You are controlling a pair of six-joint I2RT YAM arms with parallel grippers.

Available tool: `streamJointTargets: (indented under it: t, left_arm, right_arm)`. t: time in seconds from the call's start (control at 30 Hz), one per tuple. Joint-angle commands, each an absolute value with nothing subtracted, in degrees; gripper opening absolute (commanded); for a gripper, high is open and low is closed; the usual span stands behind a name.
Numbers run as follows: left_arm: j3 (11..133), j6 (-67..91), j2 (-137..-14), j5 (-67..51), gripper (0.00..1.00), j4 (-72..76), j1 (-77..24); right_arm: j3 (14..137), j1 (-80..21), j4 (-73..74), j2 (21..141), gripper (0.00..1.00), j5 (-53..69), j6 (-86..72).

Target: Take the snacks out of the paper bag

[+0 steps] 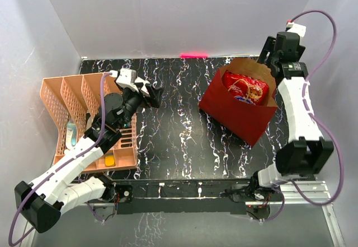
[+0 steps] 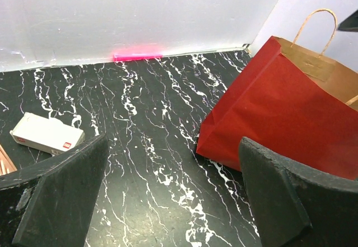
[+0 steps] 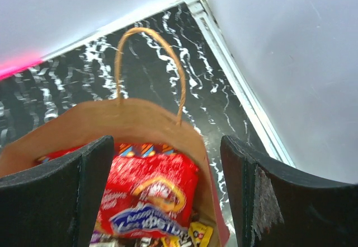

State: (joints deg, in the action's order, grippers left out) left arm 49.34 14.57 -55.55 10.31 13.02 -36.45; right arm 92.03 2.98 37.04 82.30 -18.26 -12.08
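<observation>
The red paper bag (image 1: 235, 112) stands open at the right of the table, brown inside (image 3: 112, 121), with a cord handle (image 3: 151, 62). Snacks lie in it: a large red packet (image 1: 245, 88) (image 3: 148, 194) on top, with small yellow wrappers (image 3: 198, 233) beneath. My right gripper (image 1: 269, 63) (image 3: 168, 163) hovers over the bag's back right rim, open, with nothing between its fingers. My left gripper (image 1: 154, 96) (image 2: 173, 157) hangs open over bare table left of the bag (image 2: 285, 107), holding nothing.
A peach slotted tray (image 1: 61, 98) sits at the left under the left arm, with a small yellow item (image 1: 109, 161) in it. A white box (image 2: 47, 134) lies on the table by the left gripper. White walls close the back and sides.
</observation>
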Motion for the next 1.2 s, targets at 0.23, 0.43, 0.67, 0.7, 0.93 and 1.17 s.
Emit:
streamJointTargets:
  t: [0.23,0.43,0.67,0.7,0.93,1.17]
  left_arm:
    - [48.7,14.5,-53.3,10.9,0.99,14.1,-39.2]
    - [48.8,14.6,-53.4,10.9,0.98,13.8,-39.6]
    - [49.4,17.7,-53.9,9.1,0.98,13.7,-39.7]
    - [49.9,18.8,-54.1,8.1,0.98,13.9,-39.8]
    - [56.3,25.2,-56.7,1.8,0.98,7.1,-39.9]
    - [64.5,32.8,-58.4,-0.3,0.98,-8.1,-39.9]
  right_arm:
    - [97.3,8.5,24.4,94.9,0.6,-8.2,-3.8]
    - [99.7,8.6,23.1,98.5,0.31,-2.7,-3.1]
    - [101.1,7.6,31.0,95.9,0.08,8.3,-10.0]
    - [100.3,7.0,31.9,94.8,0.08,9.6,-10.7]
    - [97.7,-3.0,34.0,86.9,0.08,14.7,-15.6]
    - [95.0,-14.9,32.3,83.4,0.08,12.0,-24.3]
